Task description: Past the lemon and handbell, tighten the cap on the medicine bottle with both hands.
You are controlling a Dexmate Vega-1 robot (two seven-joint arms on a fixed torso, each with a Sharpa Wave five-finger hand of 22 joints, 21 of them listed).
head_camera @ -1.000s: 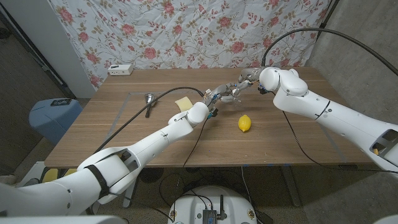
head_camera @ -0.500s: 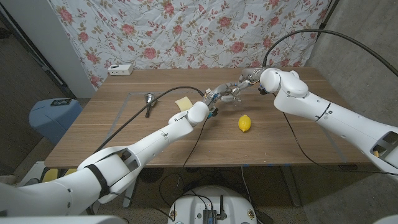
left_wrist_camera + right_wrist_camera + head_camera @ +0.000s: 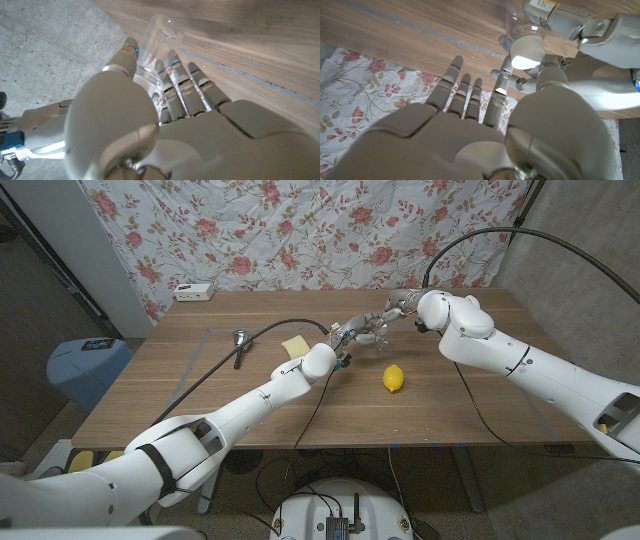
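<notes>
The left robot hand (image 3: 165,125) is wrapped around the body of the medicine bottle (image 3: 160,47), with its fingers (image 3: 175,80) laid along the clear wall; the bottle is clamped in this hand. The right robot hand (image 3: 485,125) is brought up beside the bottle (image 3: 525,25), its fingers (image 3: 465,87) extended and spread and its thumb tip at the bottle's end; whether the cap is actually pinched cannot be told, though the cap itself is clearly resolved in the right wrist view

In the head view the two hands meet at the bottle (image 3: 355,332), which is held well above the tabletop (image 3: 200,395), behind the lemon (image 3: 394,378) and slightly toward the robot's left of it

Handling is judged as follows. The bottle appears to be clear, thin-walled plastic, so it is expected to be light, stiff and smooth, and liable to slip or turn inside a loose grip. The body should be held firmly round its middle by the left hand, while the cap is taken at its rim between the thumb and fingers of the right hand and turned

Count: one medicine bottle, one lemon, one handbell (image 3: 240,342) lying well to the left of the lemon, one pale yellow pad (image 3: 296,345) between the handbell and the lemon, and one white box (image 3: 192,292) at the tabletop's far edge
</notes>
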